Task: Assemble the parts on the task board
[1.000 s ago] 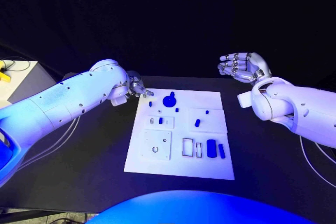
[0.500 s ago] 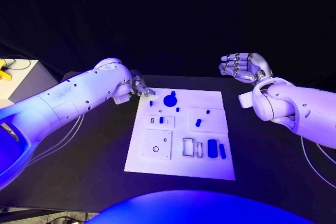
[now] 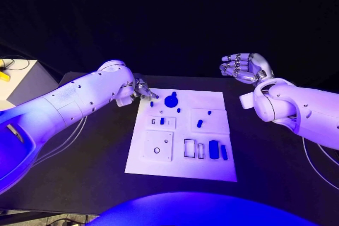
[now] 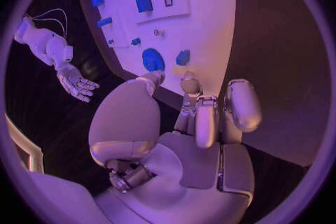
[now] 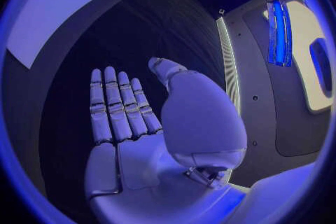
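Currently reach phase: left robot hand (image 3: pixel 142 90) hovers at the board's (image 3: pixel 180 169) far left corner, fingers apart, holding nothing, just beside the round part (image 3: pixel 171 101). Right robot hand (image 3: pixel 244 67) is half open, fingers loosely curled, off the far right of the board above the desk (image 3: pixel 92 167). Next, I'd judge: lower left, pinch the small blue block.

Black table, white board at its middle.

From my seat I see the black table (image 3: pixel 84 157) carrying one thing directly: the task board (image 3: pixel 180 167), a white plate lying flat at the table's centre, its long side running from twelve to six o'clock. Bare dark tabletop shows round it at three, six and nine o'clock. The left wrist view shows the same board edge against the dark surface.
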Motion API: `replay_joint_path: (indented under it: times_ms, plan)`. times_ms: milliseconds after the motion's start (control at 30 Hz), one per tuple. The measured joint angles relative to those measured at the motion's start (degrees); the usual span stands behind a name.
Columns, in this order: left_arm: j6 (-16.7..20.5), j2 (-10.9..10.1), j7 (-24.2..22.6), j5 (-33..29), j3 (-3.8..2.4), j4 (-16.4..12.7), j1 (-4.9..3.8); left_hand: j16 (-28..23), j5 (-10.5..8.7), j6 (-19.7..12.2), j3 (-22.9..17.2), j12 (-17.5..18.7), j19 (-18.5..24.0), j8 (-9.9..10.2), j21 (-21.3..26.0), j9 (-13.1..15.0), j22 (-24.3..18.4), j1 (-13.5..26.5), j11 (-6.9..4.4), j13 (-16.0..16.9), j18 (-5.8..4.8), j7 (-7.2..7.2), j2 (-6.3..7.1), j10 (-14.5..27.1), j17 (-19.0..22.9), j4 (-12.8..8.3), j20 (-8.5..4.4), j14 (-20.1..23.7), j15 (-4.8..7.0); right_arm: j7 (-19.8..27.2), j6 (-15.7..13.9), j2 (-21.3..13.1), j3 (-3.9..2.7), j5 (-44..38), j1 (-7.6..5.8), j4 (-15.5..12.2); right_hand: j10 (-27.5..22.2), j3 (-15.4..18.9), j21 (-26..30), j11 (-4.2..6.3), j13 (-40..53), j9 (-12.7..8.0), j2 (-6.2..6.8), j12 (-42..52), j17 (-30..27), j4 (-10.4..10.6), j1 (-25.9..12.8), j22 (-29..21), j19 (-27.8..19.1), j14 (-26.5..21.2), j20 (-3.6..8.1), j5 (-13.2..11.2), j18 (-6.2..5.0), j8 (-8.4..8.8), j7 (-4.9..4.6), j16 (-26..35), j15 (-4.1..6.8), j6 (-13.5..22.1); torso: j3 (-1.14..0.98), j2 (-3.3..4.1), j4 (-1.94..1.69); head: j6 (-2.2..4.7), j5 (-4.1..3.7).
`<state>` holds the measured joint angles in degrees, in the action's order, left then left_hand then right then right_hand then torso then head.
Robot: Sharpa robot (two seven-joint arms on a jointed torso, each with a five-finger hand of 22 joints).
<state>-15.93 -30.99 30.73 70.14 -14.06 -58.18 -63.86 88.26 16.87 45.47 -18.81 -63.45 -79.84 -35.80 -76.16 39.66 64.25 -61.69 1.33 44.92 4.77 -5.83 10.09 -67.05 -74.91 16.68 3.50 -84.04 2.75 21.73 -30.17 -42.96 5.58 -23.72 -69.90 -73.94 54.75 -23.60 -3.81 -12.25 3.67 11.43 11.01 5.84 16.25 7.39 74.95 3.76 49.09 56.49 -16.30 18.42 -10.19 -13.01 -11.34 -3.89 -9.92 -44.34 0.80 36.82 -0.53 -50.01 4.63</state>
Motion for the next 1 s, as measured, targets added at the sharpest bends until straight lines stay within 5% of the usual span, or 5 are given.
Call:
replay_joint_path:
  times_ms: [567,800,1000]
  plan:
    - [-1.4,0.18,-0.1,-0.29,0.67,0.87,0.0,0.0,0.0,-0.22,-0.01,0.23,0.0,0.0,0.0,-0.05,-0.13,0.0,0.0,-0.12,0.0,0.22,0.0,0.0,0.0,0.0,0.0,0.0,0.0,-0.01,0.05,0.02,0.0,0.0,0.0,0.06,0.0,0.04,0.0,0.0,0.0,0.0,0.0,0.0,-0.01,-0.04,0.0,0.0,0.0,0.0,0.0,0.0,0.0,0.0,0.0,0.0,0.0,0.0,0.0,0.02,0.01,0.0,0.15]
    - [-2.53,0.17,-0.14,-0.58,0.7,0.87,0.0,0.0,0.0,-0.22,0.0,0.23,0.21,-0.5,0.0,-0.05,-0.2,-1.49,0.0,-0.07,0.0,0.22,-1.49,0.41,0.0,0.0,0.2,0.0,0.0,-0.02,0.06,0.12,-0.02,0.0,0.0,0.14,0.0,0.04,0.0,0.0,0.0,0.0,0.0,0.0,0.0,-0.04,0.0,0.0,0.0,0.0,0.0,0.0,0.0,0.0,0.0,0.0,0.0,0.0,-0.05,0.01,0.01,0.0,0.15]
    - [-3.63,0.22,-0.18,-1.01,0.72,1.01,0.01,0.0,0.0,-0.22,-0.17,0.23,0.21,-0.67,0.0,-0.05,-0.2,-1.86,0.0,-0.07,0.0,0.22,-1.4,0.41,0.0,-0.17,0.21,0.0,0.01,-0.06,0.08,0.24,-0.01,0.0,0.0,0.25,0.0,0.04,0.0,0.0,0.0,-0.05,0.0,0.01,-0.16,-0.04,0.0,0.0,0.0,0.0,0.0,0.0,0.0,0.0,0.0,0.0,0.0,0.0,-0.07,0.01,0.01,0.0,0.15]
